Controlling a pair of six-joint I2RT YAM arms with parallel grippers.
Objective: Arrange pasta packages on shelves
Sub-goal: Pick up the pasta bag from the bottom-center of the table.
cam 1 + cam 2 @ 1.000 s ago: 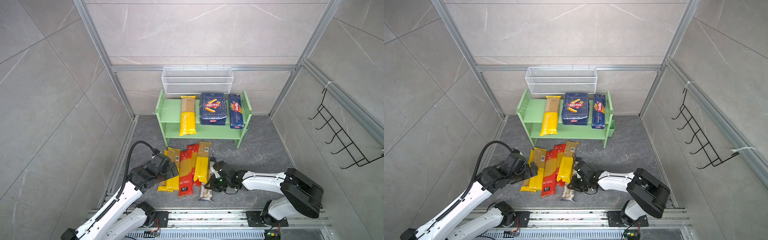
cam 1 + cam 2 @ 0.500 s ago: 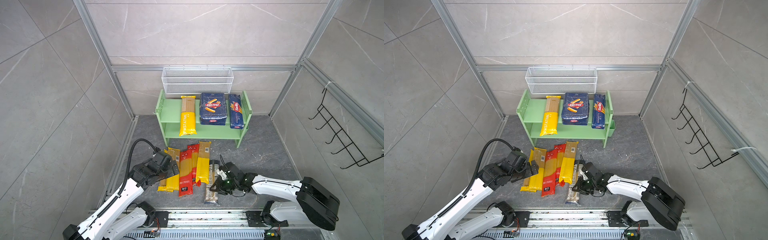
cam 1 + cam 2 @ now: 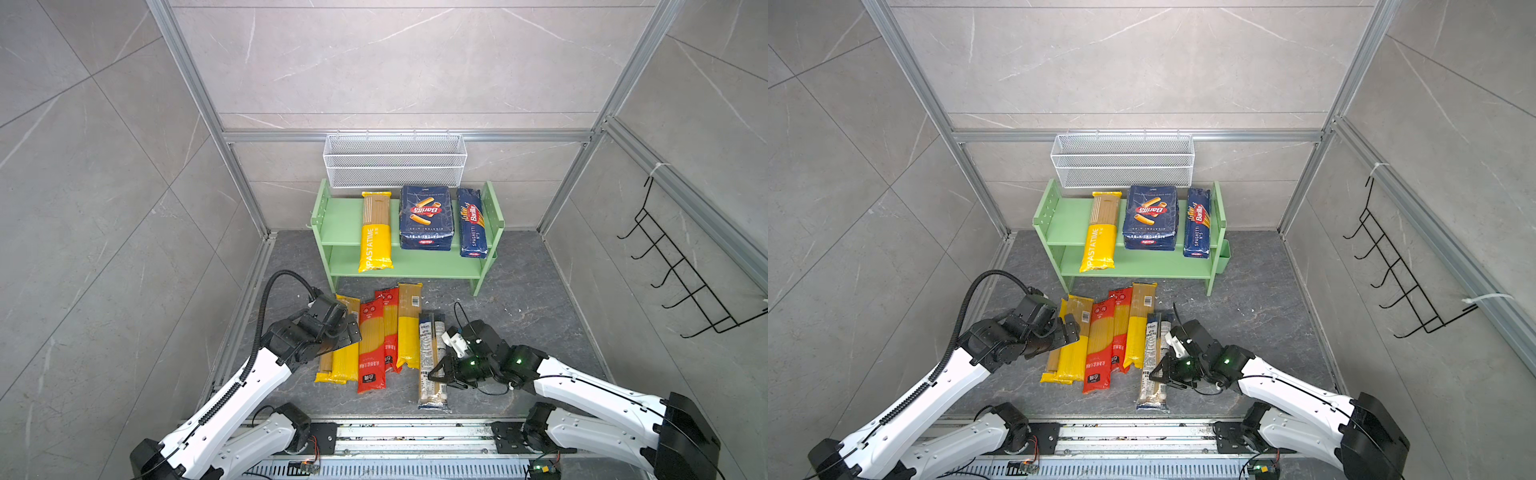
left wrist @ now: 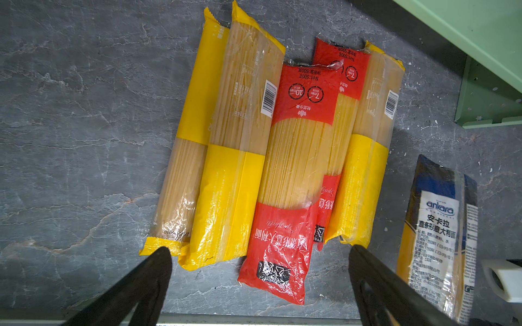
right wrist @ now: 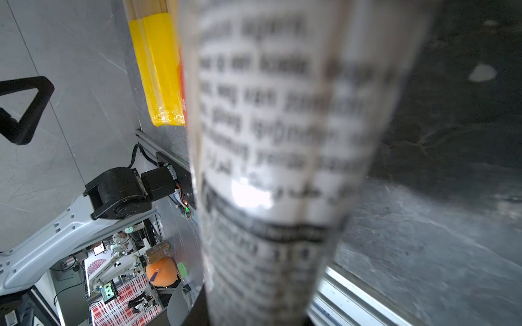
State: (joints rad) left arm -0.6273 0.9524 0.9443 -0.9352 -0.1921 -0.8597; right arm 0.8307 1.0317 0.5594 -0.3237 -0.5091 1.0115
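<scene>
The clear brownish-labelled bag (image 3: 431,353) is clamped by the closed right gripper (image 3: 441,370), which is brought in from the right, nearer the bag's front end. The bag's long axis is directed from the front rail edge of the floor (image 3: 519,299) toward the green rack (image 3: 343,224); whether it is lifted cannot be told. Bare floor is seen to its right as far as the right wall, and a narrow strip before the rack's feet.

Just beside it on the left, five yellow and red spaghetti packs (image 3: 374,340) are laid overlapped and aligned the same way. The left gripper (image 4: 260,251) is held wide open over the row's left side, with nothing gripped.

On the rack's upper board a yellow pack (image 3: 376,241), a wide Barilla pack (image 3: 426,218) and a narrow Barilla pack (image 3: 471,224) are laid front to back, overhanging the front edge. The board's left end is uncovered.
</scene>
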